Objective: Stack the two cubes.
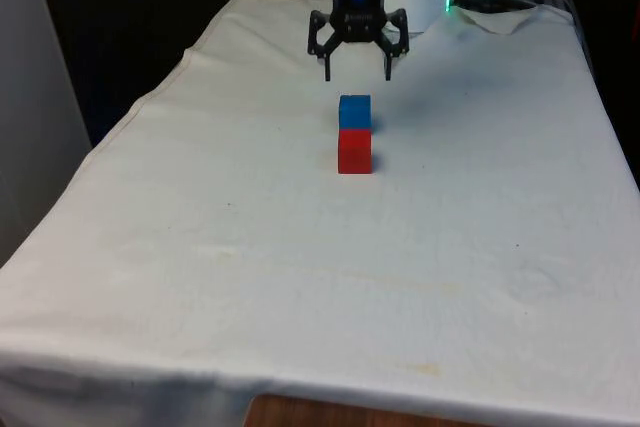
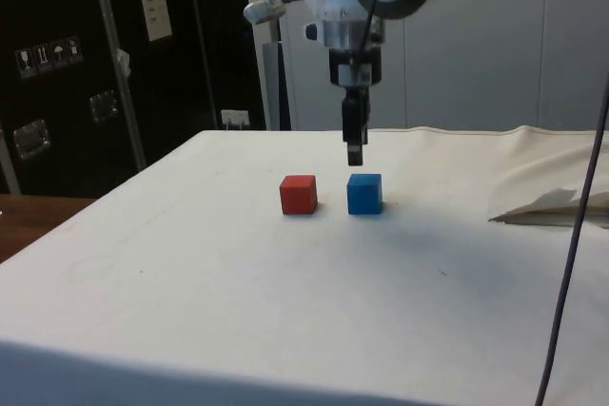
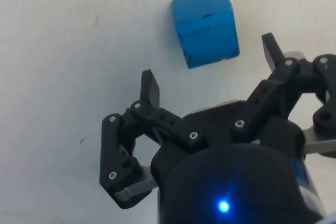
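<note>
I have the gripper (image 1: pixel 358 77) hanging above the blue cube (image 1: pixel 354 112), jaws spread wide and holding nothing. The side view shows me that cube (image 2: pixel 364 194) sitting beside the red cube (image 2: pixel 299 195) on the tabletop (image 2: pixel 238 311), apart, not stacked; from the front they overlap, red nearer.

End effector (image 1: pixel 357 77) hangs downward, fingers spread apart.
</note>
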Robot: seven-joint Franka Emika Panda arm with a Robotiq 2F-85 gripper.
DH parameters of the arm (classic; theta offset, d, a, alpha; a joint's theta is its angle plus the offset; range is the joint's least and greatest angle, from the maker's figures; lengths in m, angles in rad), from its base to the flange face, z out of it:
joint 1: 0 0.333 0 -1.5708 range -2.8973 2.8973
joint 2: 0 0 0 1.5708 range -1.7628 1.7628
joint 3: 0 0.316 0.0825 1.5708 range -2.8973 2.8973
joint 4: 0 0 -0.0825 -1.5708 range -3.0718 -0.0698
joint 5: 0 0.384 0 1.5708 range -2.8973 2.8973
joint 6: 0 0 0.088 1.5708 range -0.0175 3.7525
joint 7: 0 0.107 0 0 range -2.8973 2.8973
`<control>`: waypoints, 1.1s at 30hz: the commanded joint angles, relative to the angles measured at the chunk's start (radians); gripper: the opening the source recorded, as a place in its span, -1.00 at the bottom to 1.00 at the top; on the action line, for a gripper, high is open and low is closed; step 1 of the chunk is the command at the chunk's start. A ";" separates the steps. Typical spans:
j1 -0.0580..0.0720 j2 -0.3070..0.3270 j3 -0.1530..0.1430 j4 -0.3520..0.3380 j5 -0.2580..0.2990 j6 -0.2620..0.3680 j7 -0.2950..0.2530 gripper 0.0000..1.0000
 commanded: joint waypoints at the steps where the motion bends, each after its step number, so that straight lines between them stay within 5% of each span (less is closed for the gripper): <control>1: -0.001 0.009 0.002 -0.007 0.011 0.028 -0.010 1.00; 24: -0.003 0.188 -0.012 -0.028 0.001 0.249 -0.009 0.96; 30: -0.002 0.201 -0.013 -0.025 0.000 0.253 -0.008 -0.31; 31: -0.002 0.203 -0.013 -0.028 0.001 0.269 -0.008 -0.31; 32: -0.002 0.204 -0.013 -0.029 0.001 0.271 -0.007 -0.74; 33: -0.002 0.204 -0.013 -0.029 0.001 0.272 -0.007 -0.95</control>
